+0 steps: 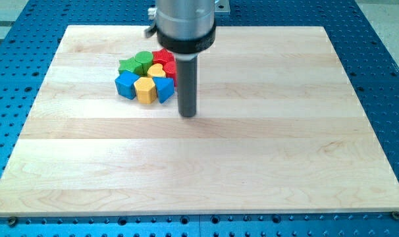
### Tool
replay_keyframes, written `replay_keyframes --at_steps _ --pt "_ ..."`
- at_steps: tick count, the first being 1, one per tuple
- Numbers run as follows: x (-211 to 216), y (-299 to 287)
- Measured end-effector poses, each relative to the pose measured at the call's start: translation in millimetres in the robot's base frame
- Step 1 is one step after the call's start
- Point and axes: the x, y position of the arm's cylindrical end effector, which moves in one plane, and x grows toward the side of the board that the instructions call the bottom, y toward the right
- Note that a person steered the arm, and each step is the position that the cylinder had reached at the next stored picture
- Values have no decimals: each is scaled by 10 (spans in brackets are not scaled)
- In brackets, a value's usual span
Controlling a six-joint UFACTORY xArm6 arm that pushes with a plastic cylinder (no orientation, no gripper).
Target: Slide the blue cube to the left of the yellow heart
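A tight cluster of blocks sits on the wooden board [206,171] at the upper left. The blue cube [126,84] is at the cluster's left front. The yellow heart [156,70] lies in the cluster's middle, up and to the right of the blue cube. A yellow hexagon block [145,89] sits between the blue cube and a second blue block [164,89]. My tip [187,114] is on the board just right of and below the cluster, apart from the second blue block.
A green star-like block [128,64] and a green round block [143,60] sit at the cluster's back left. Red blocks [164,56] sit at its back right, partly hidden by the rod. Blue perforated table surrounds the board.
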Motion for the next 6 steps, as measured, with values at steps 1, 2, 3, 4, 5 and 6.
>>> replay_keyframes --at_steps 1,2,3,4,5,6 --pt "197 -321" --pt "194 -1252" --pt "53 -1487" --pt "-234 -1370" --pt "-590 -1231" --pt "-675 -1219"
